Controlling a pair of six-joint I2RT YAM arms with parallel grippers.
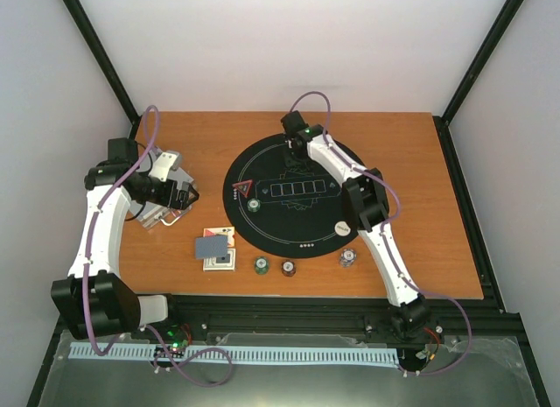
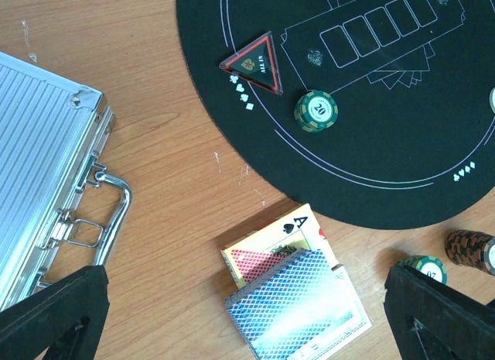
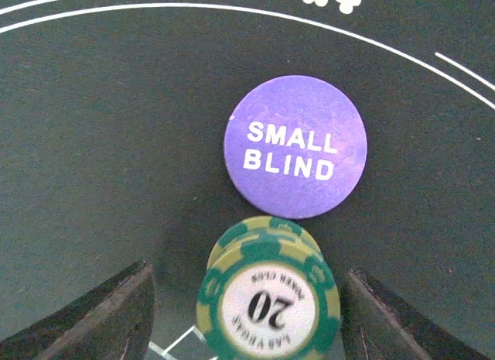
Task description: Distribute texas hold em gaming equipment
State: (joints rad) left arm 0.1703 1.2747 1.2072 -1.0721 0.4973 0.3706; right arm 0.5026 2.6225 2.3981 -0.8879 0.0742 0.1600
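Green chips (image 3: 268, 298), stacked with a 20 on top, stand on the black mat (image 3: 93, 143) between the right fingers (image 3: 100, 321), which are spread and touch nothing. A purple small-blind disc (image 3: 295, 146) lies just beyond them. The left fingers (image 2: 54, 313) hang wide apart and empty above the wooden tabletop (image 2: 178, 104), near some cards and a silver case (image 2: 39, 166). White walls (image 1: 262, 48) surround the tabletop.

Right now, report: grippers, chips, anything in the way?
Left gripper open, empty, near case and cards. Right gripper open, straddling green chips on mat, not gripping. Small blind disc just beyond chips.
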